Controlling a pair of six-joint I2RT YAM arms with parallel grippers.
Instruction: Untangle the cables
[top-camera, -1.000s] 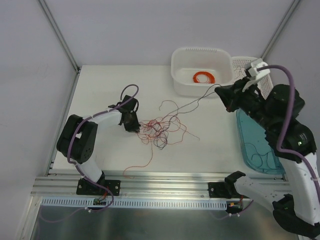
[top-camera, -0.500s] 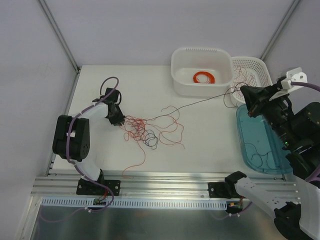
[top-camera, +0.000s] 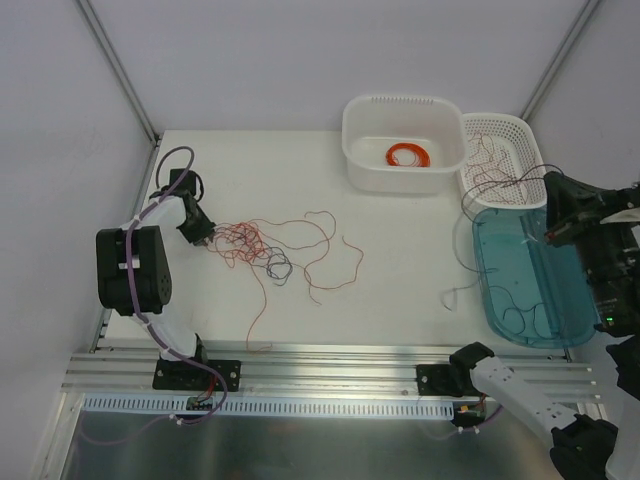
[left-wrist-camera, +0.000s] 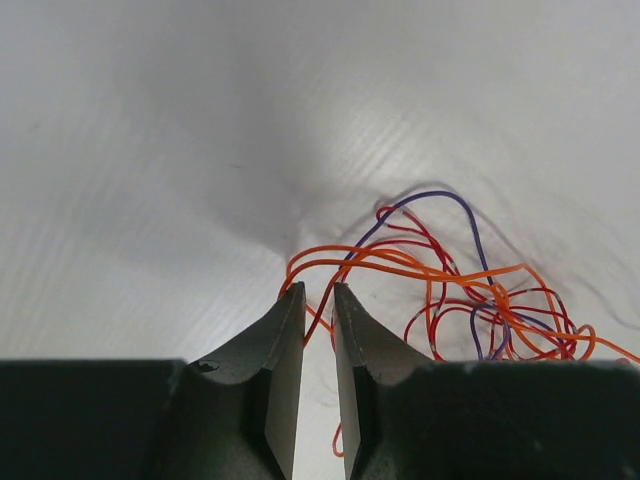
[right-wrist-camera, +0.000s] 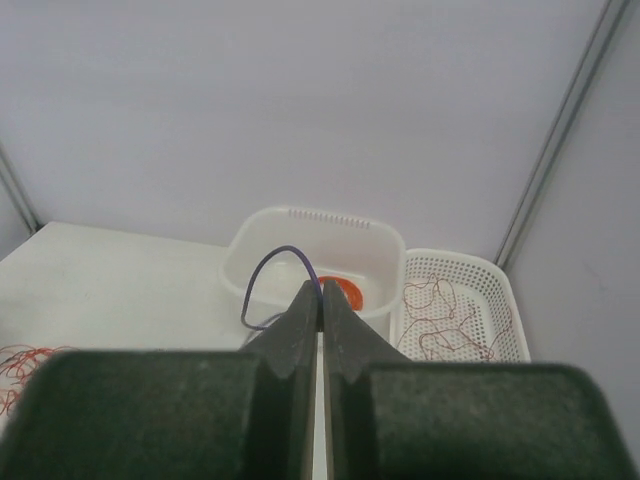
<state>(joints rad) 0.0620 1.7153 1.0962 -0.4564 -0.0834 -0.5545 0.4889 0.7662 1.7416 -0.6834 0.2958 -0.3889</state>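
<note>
Red and orange cables (top-camera: 248, 243) are spread as a loose, scribbly tangle on the left-centre of the white table (top-camera: 400, 260). They are hair-thin and curly, with long loops thrown out toward the right. The left gripper (top-camera: 203, 233) is set low at the tangle's left end. In the left wrist view its dark, wedge-shaped fingers (left-wrist-camera: 285, 330) are seen slightly apart, with an orange strand threaded through the narrow gap rather than pinched. It is judged to be placed there as an anchor, so that the bundle is not dragged along.

The right gripper (top-camera: 553, 212) is raised above the far end of the translucent blue tray (top-camera: 482, 270). Its jaws are pressed together on a single dark purple cable (right-wrist-camera: 255, 275), which is arched out of the tips in a springy loop. That cable is draped down past the tray's left rim onto the table, well apart from the tangle. It is therefore judged to be freed and held there for dropping among the dark strands in the tray. Red strands are gathered in the perforated white basket (top-camera: 500, 122), and a neat orange ring coil (top-camera: 408, 155) is seen in the smooth white tub (top-camera: 404, 100).
</note>
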